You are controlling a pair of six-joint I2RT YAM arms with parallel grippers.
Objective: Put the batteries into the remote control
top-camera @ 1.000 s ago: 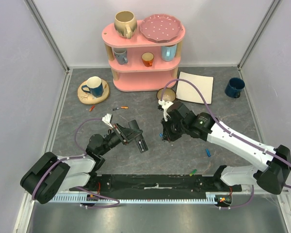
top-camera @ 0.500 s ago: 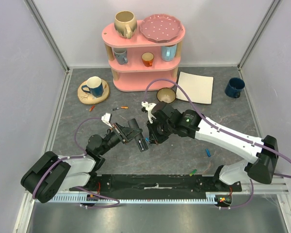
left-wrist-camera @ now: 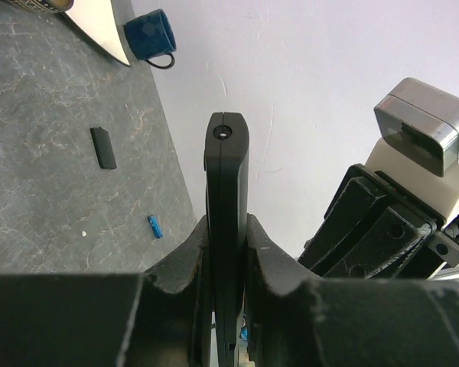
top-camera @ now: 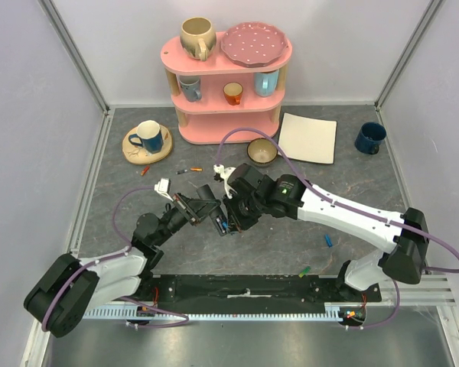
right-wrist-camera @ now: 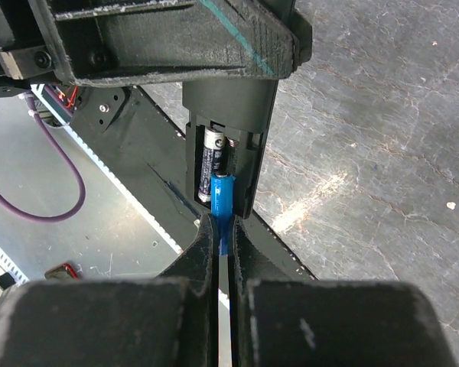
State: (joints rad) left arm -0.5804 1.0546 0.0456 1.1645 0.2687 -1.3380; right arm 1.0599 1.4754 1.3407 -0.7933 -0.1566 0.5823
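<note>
Right pincer, battery now at remote

The left arm and right arm wear white shells over black joints. A purple cable loops from each wrist. The left gripper and right gripper each have 2 matte black, scuffed fingers.

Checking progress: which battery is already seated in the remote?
The dark-labelled battery inside the remote control; the blue battery beside it sits pinched in the right end effector.
</note>
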